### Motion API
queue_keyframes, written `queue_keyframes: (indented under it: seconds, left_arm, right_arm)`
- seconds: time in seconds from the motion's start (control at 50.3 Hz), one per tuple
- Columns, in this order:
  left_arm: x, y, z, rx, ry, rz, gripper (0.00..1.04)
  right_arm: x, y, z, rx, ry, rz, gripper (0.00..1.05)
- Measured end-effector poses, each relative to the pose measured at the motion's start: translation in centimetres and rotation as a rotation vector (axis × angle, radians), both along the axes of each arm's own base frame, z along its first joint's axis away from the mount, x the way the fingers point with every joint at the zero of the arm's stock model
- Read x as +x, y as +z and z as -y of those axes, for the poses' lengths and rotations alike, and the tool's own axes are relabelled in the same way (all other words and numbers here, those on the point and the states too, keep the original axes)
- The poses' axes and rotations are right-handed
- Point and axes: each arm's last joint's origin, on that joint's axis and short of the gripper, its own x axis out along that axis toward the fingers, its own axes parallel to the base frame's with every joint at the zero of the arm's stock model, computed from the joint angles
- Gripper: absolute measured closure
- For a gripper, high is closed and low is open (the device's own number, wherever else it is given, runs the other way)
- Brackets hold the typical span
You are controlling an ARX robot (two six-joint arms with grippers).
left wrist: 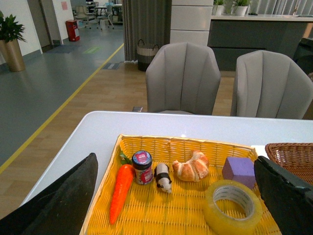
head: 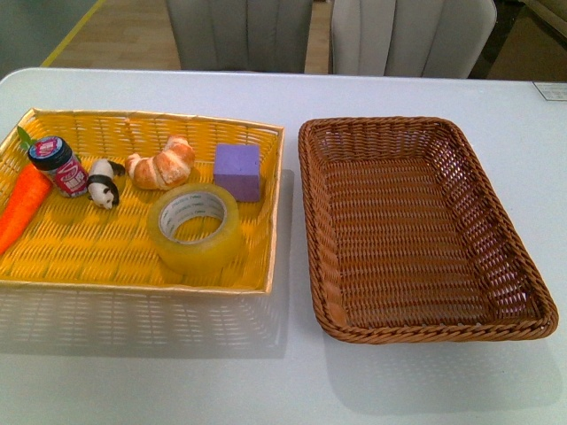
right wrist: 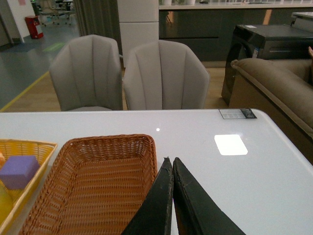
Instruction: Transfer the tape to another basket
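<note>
The tape [head: 196, 226], a wide yellowish translucent roll with a white core, lies flat in the yellow basket [head: 106, 276] near its right side, in front of the purple cube [head: 237, 171]. It also shows in the left wrist view [left wrist: 232, 206]. The dark brown wicker basket [head: 532, 301] stands to the right and holds nothing. My left gripper [left wrist: 176, 193] is open, its fingers wide apart above the yellow basket, and empty. My right gripper [right wrist: 171, 164] is shut and empty, above the table beside the brown basket [right wrist: 73, 147]. Neither arm shows in the front view.
The yellow basket also holds a carrot [head: 19, 207], a small jar [head: 58, 165], a panda figure [head: 104, 184] and a croissant [head: 162, 165]. Two grey chairs [head: 239, 31] stand behind the white table [head: 292, 97]. A label card [right wrist: 237, 113] lies at the far right corner.
</note>
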Motion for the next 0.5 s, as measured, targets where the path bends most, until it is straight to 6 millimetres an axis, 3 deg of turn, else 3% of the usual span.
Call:
queue_keyframes:
  seconds: [0.497]
  left_arm:
    - [0.0,0.0,0.0,0.000,0.000,0.000,0.09]
  right_arm:
    - [-1.7,-0.3,0.0,0.000,0.000,-0.006,1.03]
